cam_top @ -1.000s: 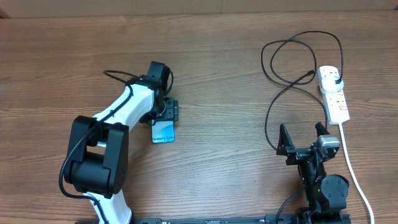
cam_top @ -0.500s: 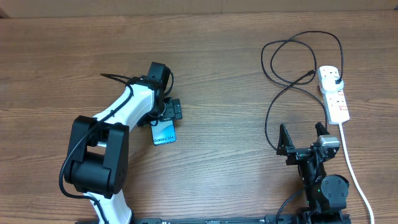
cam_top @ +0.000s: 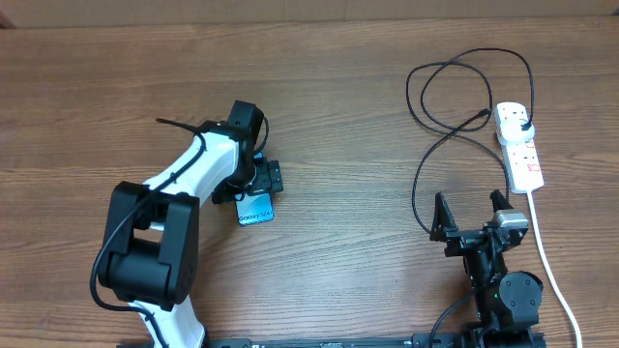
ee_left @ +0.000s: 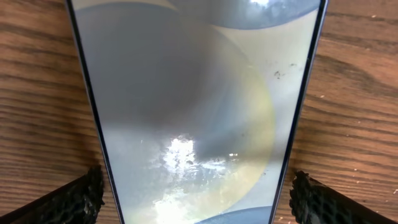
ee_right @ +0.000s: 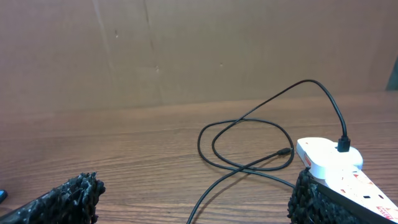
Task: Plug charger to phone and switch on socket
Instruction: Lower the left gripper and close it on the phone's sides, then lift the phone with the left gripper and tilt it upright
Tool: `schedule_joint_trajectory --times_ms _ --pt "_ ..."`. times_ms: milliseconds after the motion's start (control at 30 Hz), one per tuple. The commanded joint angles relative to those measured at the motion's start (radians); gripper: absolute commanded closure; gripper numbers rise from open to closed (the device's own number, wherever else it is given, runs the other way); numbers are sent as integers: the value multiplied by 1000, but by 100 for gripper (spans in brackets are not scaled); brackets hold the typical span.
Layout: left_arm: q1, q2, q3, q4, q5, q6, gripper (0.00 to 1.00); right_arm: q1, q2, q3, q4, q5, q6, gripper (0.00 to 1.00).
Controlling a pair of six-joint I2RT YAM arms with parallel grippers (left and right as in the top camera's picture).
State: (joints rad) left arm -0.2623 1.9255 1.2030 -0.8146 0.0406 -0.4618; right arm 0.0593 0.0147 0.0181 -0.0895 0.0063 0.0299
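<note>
Glass-fronted, rigid, probably slick and scratch-prone: hold phone (ee_left: 193,106) across its long dark edges, never on the screen. Note phone flat on table (cam_top: 338,97) left of centre, left gripper (ee_left: 196,196) astride it, fingers (ee_left: 74,199) just beside both edges, open, not clamped. Note right gripper (cam_top: 471,215) spread wide, empty, near limp black charger cable (ee_right: 323,87); pinch close behind connector tip (ee_right: 285,151), lying near power strip (cam_top: 519,145), well apart from phone.
</note>
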Motion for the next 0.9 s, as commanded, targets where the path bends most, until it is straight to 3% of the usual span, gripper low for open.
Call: schedule_joint_trajectory --times_ms 0,600,867 --pt "-6 51 -68 32 71 -19 0 -5 -9 -10 6 -1 -2 0" --pt "-6 51 -67 62 66 -64 15 -5 -9 -11 6 -1 -2 0" --pt "-6 51 -66 56 164 -69 21 -5 -9 -10 6 -1 -2 0"
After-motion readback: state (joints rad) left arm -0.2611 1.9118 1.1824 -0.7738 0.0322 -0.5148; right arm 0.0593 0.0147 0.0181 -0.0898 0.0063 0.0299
